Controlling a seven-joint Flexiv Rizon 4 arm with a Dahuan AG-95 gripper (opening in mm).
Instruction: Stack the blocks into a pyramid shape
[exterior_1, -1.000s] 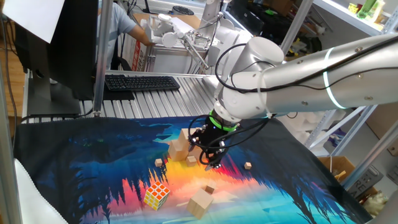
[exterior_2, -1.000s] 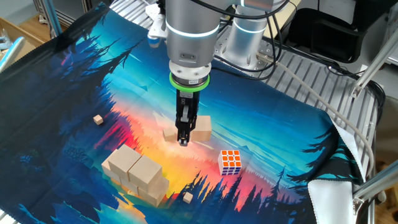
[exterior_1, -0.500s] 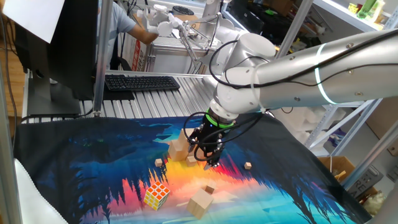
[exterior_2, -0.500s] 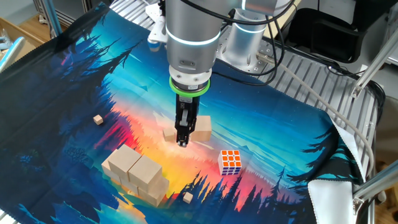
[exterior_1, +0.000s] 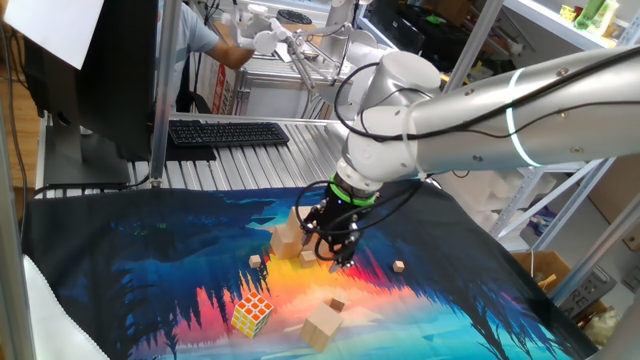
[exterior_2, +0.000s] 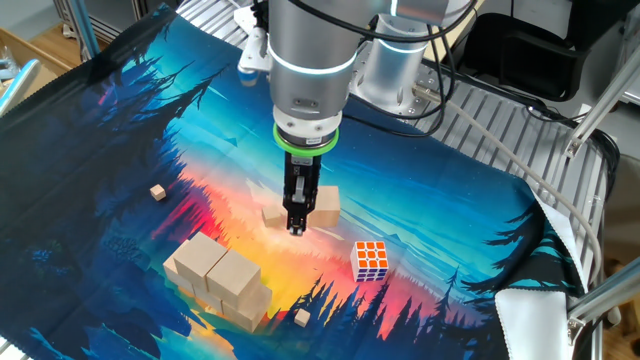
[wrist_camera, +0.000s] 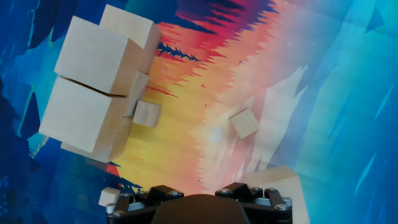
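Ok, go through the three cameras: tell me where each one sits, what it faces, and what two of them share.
One fixed view: high at the mat's edge, facing the keyboard and shelves; arm and gripper show.
The other fixed view: high on the opposite side, looking down on the mat; arm and gripper show.
Hand view: on the hand, looking straight down; only the gripper's base shows.
Both fixed views share the Rubik's cube.

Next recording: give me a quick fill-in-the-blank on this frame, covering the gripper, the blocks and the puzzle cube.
1. The gripper points straight ___ at the mat.
2. The multicoloured puzzle cube stands ___ from the stacked blocks.
3. The top layer of that stack holds ___ blocks.
Missing words: down; apart; two.
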